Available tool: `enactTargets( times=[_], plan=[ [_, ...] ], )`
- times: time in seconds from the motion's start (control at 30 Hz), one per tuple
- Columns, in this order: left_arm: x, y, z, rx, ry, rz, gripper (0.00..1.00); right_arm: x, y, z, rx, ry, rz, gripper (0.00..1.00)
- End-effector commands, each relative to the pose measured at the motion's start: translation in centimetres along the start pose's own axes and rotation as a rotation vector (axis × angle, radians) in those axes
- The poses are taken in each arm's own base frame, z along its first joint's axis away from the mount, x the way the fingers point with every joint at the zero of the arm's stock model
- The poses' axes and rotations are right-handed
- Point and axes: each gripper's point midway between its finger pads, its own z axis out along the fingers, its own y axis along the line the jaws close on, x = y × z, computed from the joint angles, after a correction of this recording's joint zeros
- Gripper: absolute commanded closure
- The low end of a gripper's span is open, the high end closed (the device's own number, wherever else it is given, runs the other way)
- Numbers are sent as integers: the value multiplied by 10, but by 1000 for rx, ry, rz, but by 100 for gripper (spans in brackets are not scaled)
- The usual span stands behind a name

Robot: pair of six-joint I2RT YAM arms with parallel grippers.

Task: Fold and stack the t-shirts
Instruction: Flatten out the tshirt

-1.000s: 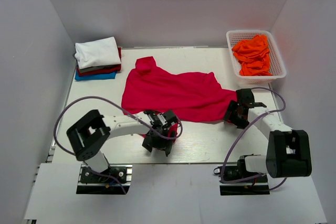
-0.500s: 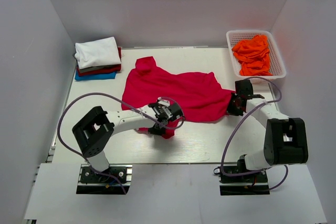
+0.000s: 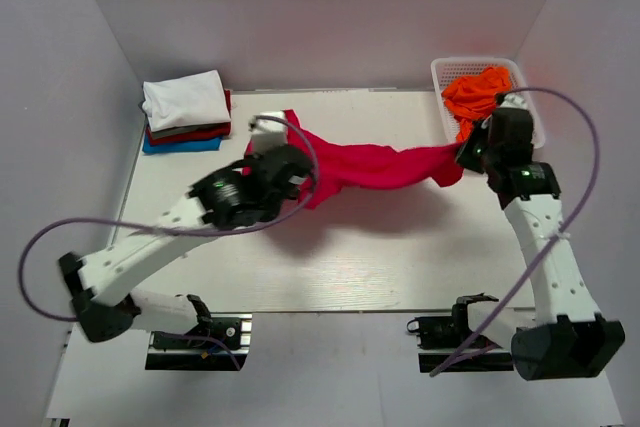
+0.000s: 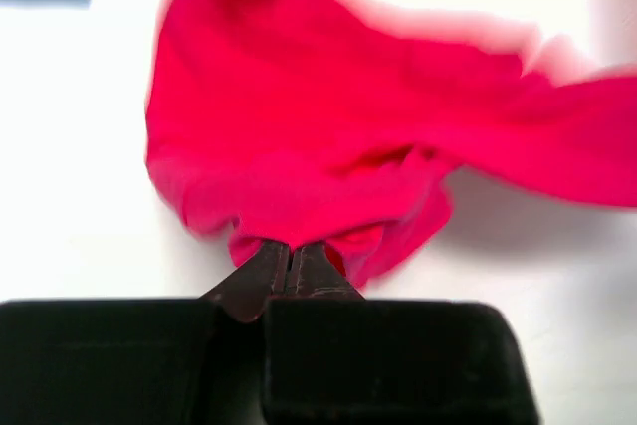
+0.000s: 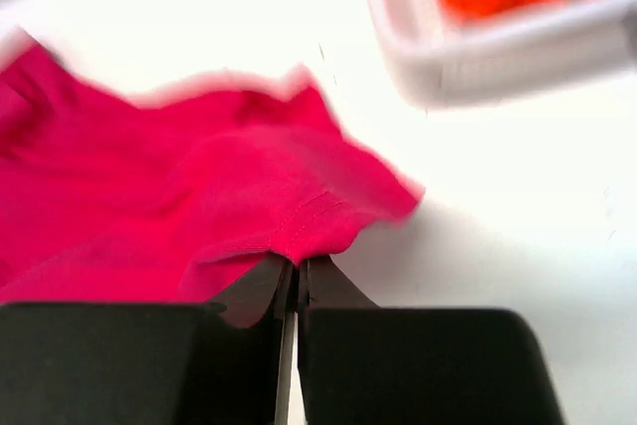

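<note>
While both pairs of fingers are pinched tight on it, the soft crimson-red short-sleeved t-shirt (image 3: 380, 165) hangs stretched above the pale surface (image 3: 400, 257). Its long axis runs left to right across the far middle, and its shadow lies beneath. The left fingers (image 4: 274, 266) clamp a bunched fold at its left end. The right fingers (image 5: 261, 288) grip a stitched hem at its right end, just beside the white plastic basket (image 3: 441, 82) that holds crumpled orange t-shirts (image 3: 482, 92). At the left, one loose part of the red cloth points toward the far edge. In the far left corner sits a folded stack of t-shirts (image 3: 185, 102), white on top, dark red under it, blue lowest. Motion blur in both wrist views leaves any label unreadable.
</note>
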Motion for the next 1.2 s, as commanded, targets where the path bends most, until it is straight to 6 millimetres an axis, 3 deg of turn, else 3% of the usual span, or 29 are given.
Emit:
enactTargets(
  times=[0.0,0.03,0.1,0.13,0.17,0.23,0.27,0.33,0.37,0.53,0.73,0.83,0.93,1.1,1.13,1.17],
  plan=[
    [-89,35,-56,33,-276,-128,100,-51,2,-52,16,-156,-18,100],
    [-111,50,-79,69,-350,-146,100,-74,8,-74,4,-219,-7,100],
    [-139,62,-107,126,-448,-196,100,-91,11,-92,0,-270,-11,100],
    [-166,70,-136,213,-538,-284,100,-117,19,-117,-29,-350,-8,100],
    [-181,75,-154,262,-589,-307,100,-124,23,-125,-42,-368,-12,100],
    [-209,88,-189,344,-706,-344,100,-153,33,-161,-82,-462,-23,100],
    [-220,93,-210,405,-752,-357,100,-157,34,-169,-84,-478,-30,100],
    [-241,110,-253,516,-847,-385,100,-177,43,-206,-134,-571,-52,100],
    [-246,111,-264,552,-867,-376,100,-183,46,-224,-153,-610,-56,100],
    [-268,122,-342,808,-1001,-348,100,-186,59,-294,-262,-742,-112,100],
    [-266,146,-411,1038,-1115,-334,100,-171,58,-374,-355,-915,-132,100],
    [-260,158,-432,1106,-1135,-319,100,-155,62,-410,-429,-976,-160,100],
    [-259,166,-438,1114,-1135,-331,100,-150,62,-418,-443,-987,-158,100],
    [-261,157,-419,1049,-1079,-335,100,-136,61,-409,-458,-939,-145,100],
    [-260,152,-411,1032,-1062,-332,100,-134,62,-390,-453,-893,-137,100],
    [-260,149,-405,1017,-1049,-331,100,-131,61,-387,-451,-887,-135,100]
  ],
)
